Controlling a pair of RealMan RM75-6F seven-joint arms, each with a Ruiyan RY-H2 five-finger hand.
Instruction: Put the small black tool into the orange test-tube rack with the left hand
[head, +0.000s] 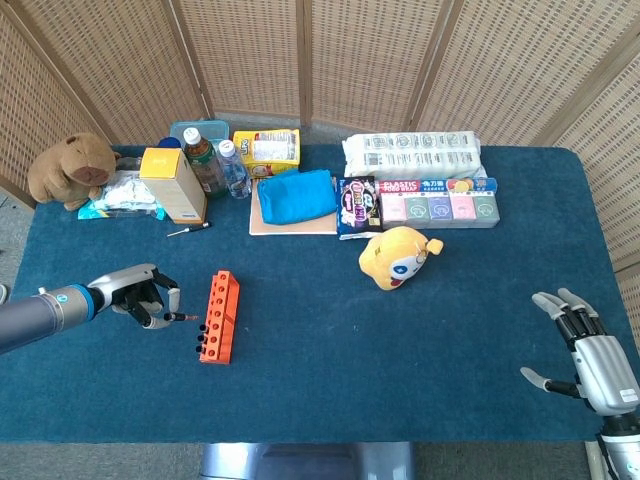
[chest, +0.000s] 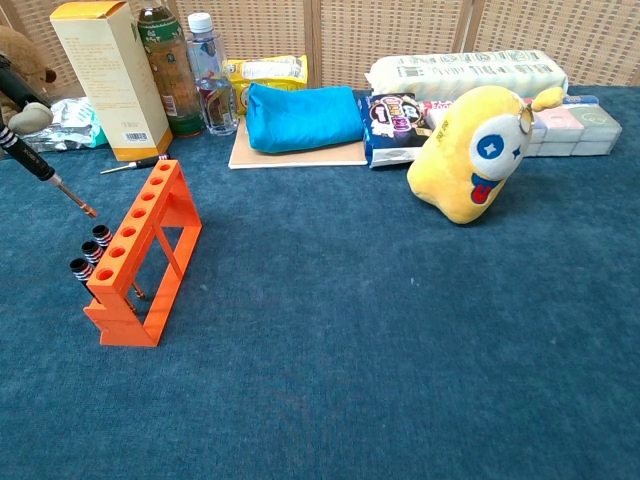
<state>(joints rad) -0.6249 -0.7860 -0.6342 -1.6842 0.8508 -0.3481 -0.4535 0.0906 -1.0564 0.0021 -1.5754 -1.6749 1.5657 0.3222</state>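
Table count: one orange rack (head: 218, 315) is standing on the cloth, three tools (chest: 90, 251) sitting in it. One tool (chest: 38, 170) is hanging in the left hand (head: 140, 295); one screwdriver (head: 187, 229) is lying loose. Two bottles (head: 215, 163), two plush toys (head: 397, 256), one yellow carton (head: 173, 184), one blue pouch (head: 296, 195) are showing.

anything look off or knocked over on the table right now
Mostly tidy. The yellow plush toy lies tipped on its side, and a small screwdriver lies loose on the cloth beside the yellow box. The orange rack stands upright; the left robot hand holds the black tool beside it.
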